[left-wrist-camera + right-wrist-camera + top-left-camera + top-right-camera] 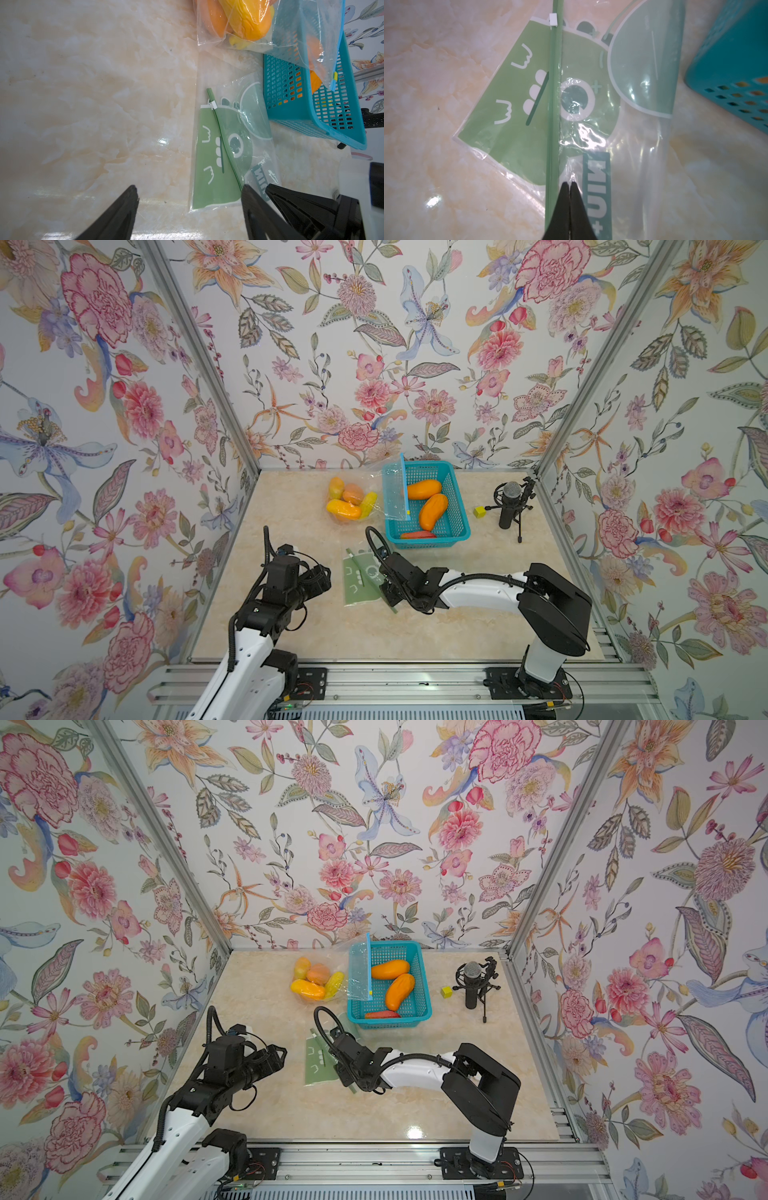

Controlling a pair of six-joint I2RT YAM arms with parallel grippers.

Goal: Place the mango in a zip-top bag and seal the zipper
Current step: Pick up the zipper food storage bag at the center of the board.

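The flat clear plastic zip-top bag (517, 99) carries a sage-green panel with white squiggles and tooth-like blobs, dark teal circles and a teal block with white letters. Its zipper strip (555, 104) is green and its slider (553, 19) white. The perforated plastic basket (457, 506) is turquoise, and the oblong mangoes (433, 512) in it are orange. The marble-look tabletop (291, 614) is cream with peach veining. The papered walls (374, 344) show pink, orange and blue flowers on white.

Green zip-top bag (360, 581) lies beside basket (428, 542) holding orange mangoes (433, 512).
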